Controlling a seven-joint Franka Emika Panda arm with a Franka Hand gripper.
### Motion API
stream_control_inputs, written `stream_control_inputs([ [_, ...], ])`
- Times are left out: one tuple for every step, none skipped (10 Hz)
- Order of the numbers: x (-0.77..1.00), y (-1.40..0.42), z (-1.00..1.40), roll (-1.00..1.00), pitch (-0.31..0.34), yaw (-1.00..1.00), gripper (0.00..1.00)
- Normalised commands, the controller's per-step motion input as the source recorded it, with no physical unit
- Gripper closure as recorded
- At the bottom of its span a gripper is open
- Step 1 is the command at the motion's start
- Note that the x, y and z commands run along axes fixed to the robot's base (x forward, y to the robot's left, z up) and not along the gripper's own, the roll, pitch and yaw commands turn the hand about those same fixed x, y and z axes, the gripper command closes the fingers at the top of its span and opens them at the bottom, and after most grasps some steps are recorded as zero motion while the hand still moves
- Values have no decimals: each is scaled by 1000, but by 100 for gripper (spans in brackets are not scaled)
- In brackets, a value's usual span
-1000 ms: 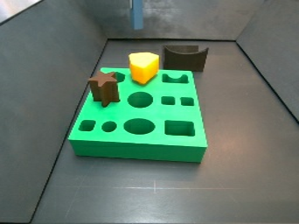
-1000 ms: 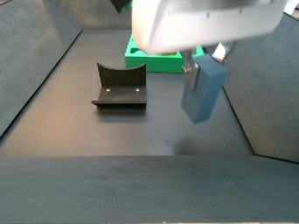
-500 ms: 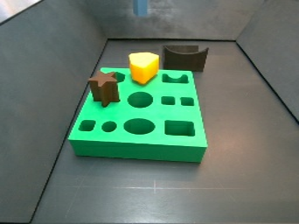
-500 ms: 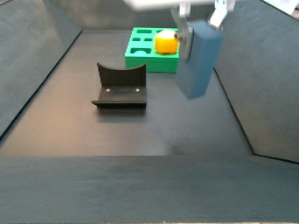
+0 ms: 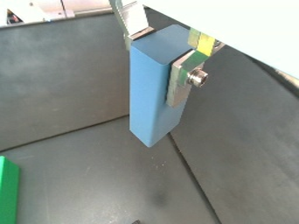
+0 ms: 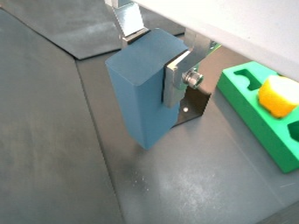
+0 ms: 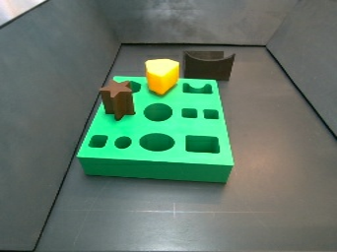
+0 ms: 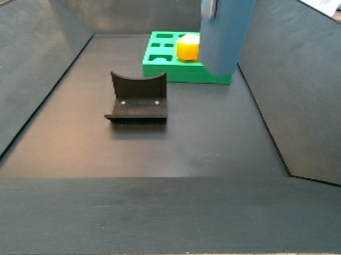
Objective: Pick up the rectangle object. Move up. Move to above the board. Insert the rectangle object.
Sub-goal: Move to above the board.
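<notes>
Pincer [image 5: 159,54] clamped on rectangle object [image 5: 155,92], block hanging upright between fingers [image 5: 184,77], off floor.

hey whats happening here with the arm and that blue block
The gripper is shut on the blue-grey rectangle block, holding it upright and well off the floor. In a side view the block hangs in the air near the green board, not yet over its holes. On the board a yellow block and a brown star block already stand, and a dark arch block sits on the floor behind it.
</notes>
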Motion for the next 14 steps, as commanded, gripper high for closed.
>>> stream_control_inputs([
  [49, -61, 986, 82, 96, 29, 100],
  [30, -40, 778, 87, 97, 30, 100],
  [22, -32, 673, 91, 96, 31, 100],
  [12, -24, 469, 98, 93, 35, 100],
  [10, -21, 316, 97, 92, 36, 100],
  [4, -1000, 51, -29, 109, -1000, 100],
  [6, -1000, 38, -32, 98, -1000, 100],
  [-1, -1000, 43, -38, 89, -1000, 100],
  [-4, -1000, 43, -78, 77, -1000, 100],
  [-2, -1000, 43, -70, 78, -786, 100],
  [-1, -1000, 46, -69, 69, -446, 100],
  [-2, -1000, 48, -74, 50, -270, 100],
  [-4, -1000, 49, -67, 45, -183, 100],
  [-5, -1000, 53, -38, 33, -61, 100],
])
